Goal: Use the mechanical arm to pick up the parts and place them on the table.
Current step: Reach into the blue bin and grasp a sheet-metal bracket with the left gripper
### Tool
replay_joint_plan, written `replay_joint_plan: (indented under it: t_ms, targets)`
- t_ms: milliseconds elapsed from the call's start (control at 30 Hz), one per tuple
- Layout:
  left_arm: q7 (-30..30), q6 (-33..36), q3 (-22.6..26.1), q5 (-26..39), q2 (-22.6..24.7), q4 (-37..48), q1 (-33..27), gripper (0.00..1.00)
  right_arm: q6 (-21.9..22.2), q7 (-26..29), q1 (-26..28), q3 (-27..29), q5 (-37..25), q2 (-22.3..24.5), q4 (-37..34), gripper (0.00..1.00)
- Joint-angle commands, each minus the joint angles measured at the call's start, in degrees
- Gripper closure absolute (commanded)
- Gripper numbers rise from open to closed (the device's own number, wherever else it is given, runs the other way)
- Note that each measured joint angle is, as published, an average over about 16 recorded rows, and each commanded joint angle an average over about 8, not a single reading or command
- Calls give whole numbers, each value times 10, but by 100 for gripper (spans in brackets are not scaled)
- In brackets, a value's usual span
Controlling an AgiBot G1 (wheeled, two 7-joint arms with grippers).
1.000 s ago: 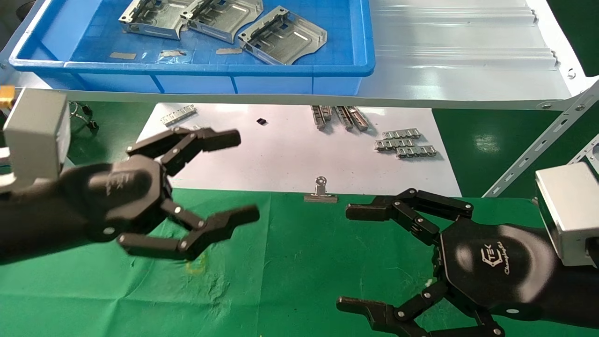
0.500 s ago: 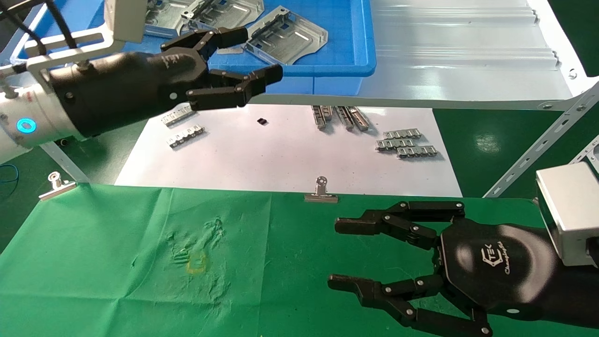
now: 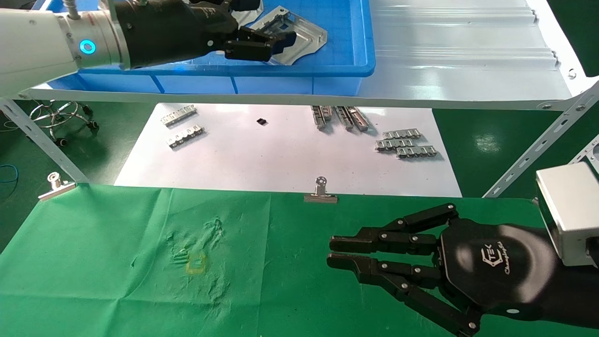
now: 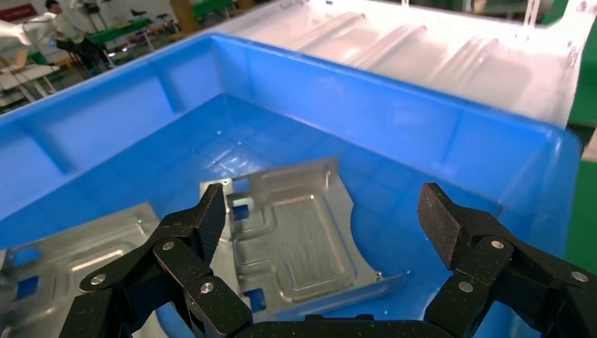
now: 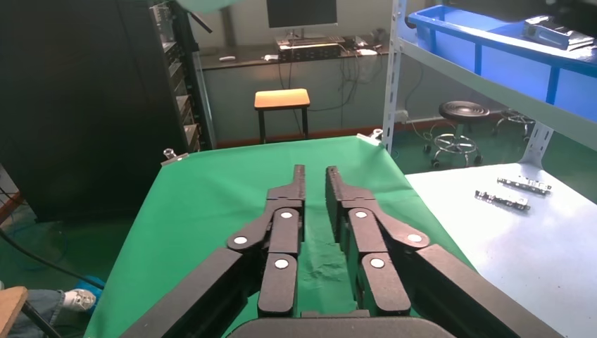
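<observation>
My left hand (image 3: pixel 269 21), black with a white forearm and blue ring light, reaches into the blue tray (image 3: pixel 360 47) on the shelf. Its fingers are open and hang just above a silvery stamped plate (image 3: pixel 306 33). In the left wrist view the open gripper (image 4: pixel 324 211) straddles that plate (image 4: pixel 296 239) without touching it, and a second plate (image 4: pixel 84 246) lies beside it. The other plates are hidden behind the arm in the head view. My right hand (image 3: pixel 330 252) hovers over the green table (image 3: pixel 117 262) at the lower right. Its fingers (image 5: pixel 299 186) are drawn together and hold nothing.
A white sheet (image 3: pixel 281 154) behind the cloth carries small toothed metal strips (image 3: pixel 405 142). Binder clips (image 3: pixel 320 192) hold the cloth's far edge. The white shelf (image 3: pixel 468 56) stands on slanted metal struts (image 3: pixel 538 145). The tray wall (image 4: pixel 422 120) rises beyond the left fingers.
My left arm moved forward from above the green table into the blue tray, fingers staying open. My right hand stayed in place and closed its fingers.
</observation>
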Motion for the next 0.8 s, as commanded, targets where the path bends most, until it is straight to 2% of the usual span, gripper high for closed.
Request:
replay_joint_plan:
  t_ms: [33,100,267,333,367,800]
  targets:
    - [14,1,8,12,16,35,-22,3,0,0,0,0,0,0,0,100]
    - [28,-11,13,22,30,62,-34,20,0,0,0,0,0,0,0,100]
    - [56,-49,17,31,57,115,-53,83,0,0,0,0,0,0,0,100]
    - [62,-61,16,30,64,131,-58,97,0,0,0,0,0,0,0,100]
    - [65,-67,15,30,67,138,-60,100,0,0,0,0,0,0,0,100]
    - [76,-114,16,27,83,172,-66,100,0,0,0,0,0,0,0,100]
